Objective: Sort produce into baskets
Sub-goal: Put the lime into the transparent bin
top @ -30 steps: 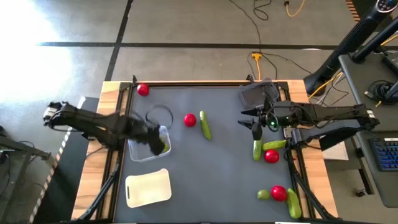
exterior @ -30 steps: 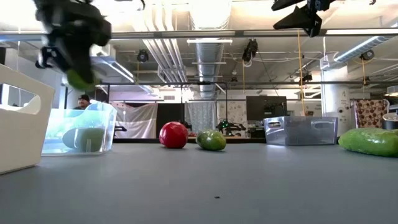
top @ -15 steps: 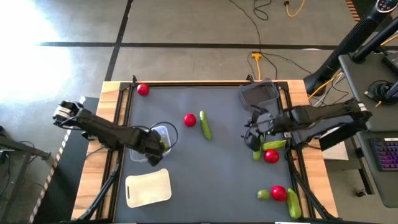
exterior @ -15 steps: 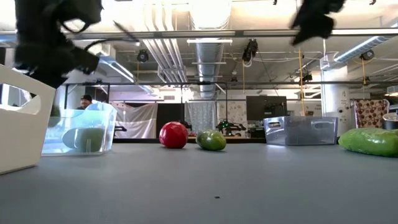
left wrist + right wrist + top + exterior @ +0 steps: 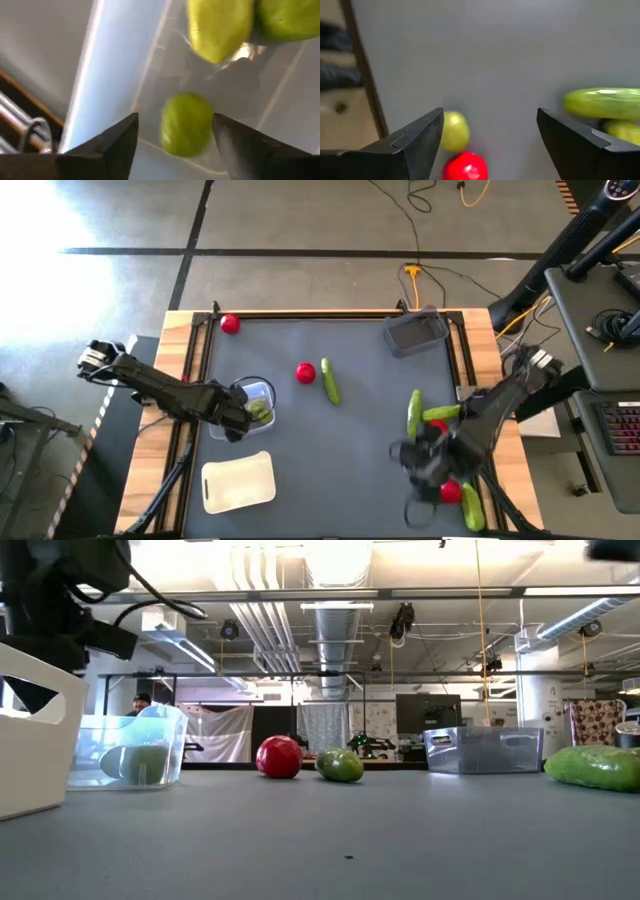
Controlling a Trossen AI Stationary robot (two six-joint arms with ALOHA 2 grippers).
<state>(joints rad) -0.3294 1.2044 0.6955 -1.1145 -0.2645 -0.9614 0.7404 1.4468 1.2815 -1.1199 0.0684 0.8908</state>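
Note:
My left gripper (image 5: pixel 240 416) is open over the clear basket (image 5: pixel 252 402). In the left wrist view its fingers stand on either side of a lime (image 5: pixel 186 125) on the basket floor, without touching it. Two more limes (image 5: pixel 217 27) lie beyond. My right gripper (image 5: pixel 420 462) is open and empty above the near right of the table. In the right wrist view a lime (image 5: pixel 454 131), a tomato (image 5: pixel 465 167) and a cucumber (image 5: pixel 602 102) lie on the mat ahead of it. The tomato (image 5: pixel 450 492) and a cucumber (image 5: pixel 472 508) also show in the high view.
The dark grey basket (image 5: pixel 417 332) stands at the far right and the cream basket (image 5: pixel 238 483) at the near left. Tomatoes (image 5: pixel 230 324) (image 5: pixel 305 373) and a cucumber (image 5: pixel 330 381) lie toward the far side. Two cucumbers (image 5: pixel 414 412) lie beside my right arm.
My left gripper, which carried a lime above the clear basket, has gone down into the basket, and a lime now lies free on its floor. My right gripper has swung from beside the dark grey basket toward the table's near edge, over the produce at the near right.

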